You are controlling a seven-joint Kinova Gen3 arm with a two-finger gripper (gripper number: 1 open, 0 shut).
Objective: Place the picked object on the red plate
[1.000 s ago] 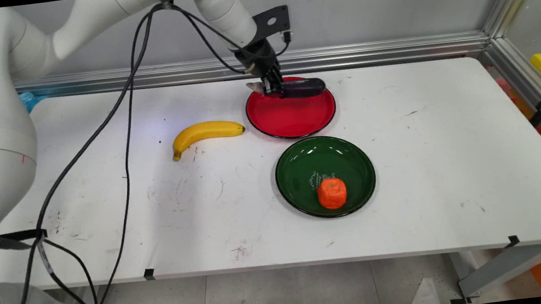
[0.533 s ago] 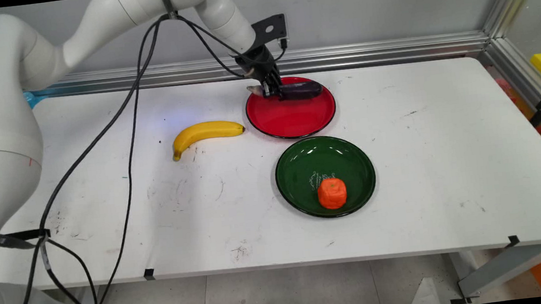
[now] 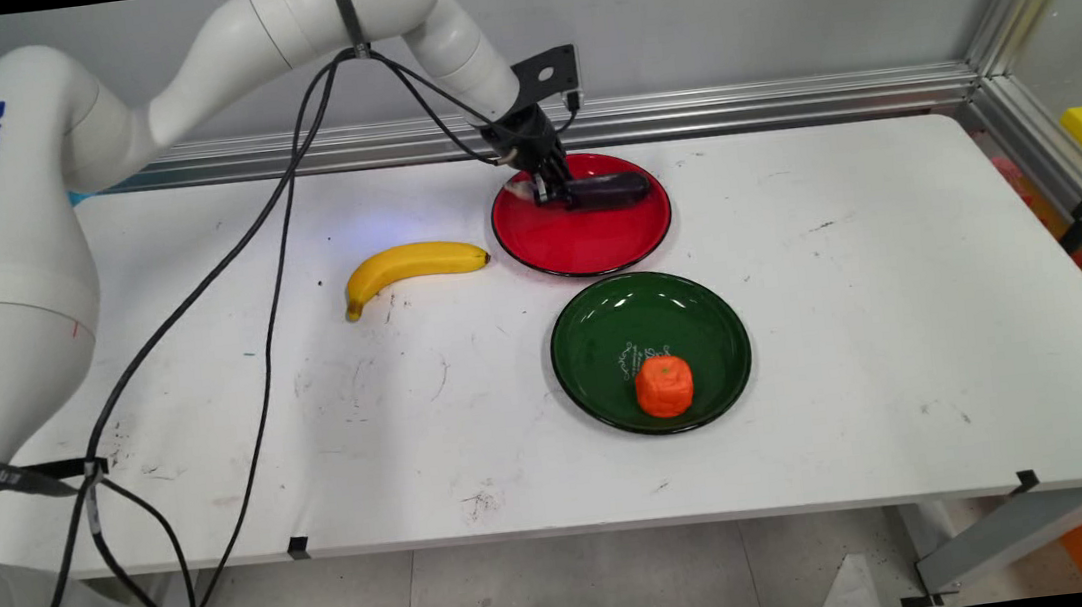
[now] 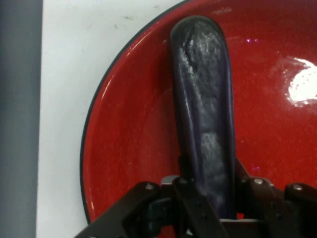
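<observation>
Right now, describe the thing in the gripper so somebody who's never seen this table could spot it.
On the white table, find the red plate at the back, behind the green plate. Along its far side lies a dark purple eggplant, one end clamped in the black gripper. It is the only dark, elongated item; the banana is yellow.

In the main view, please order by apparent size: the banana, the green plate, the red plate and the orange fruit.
1. Green plate.
2. Red plate: it lies farther from the camera.
3. Banana.
4. Orange fruit.
</observation>
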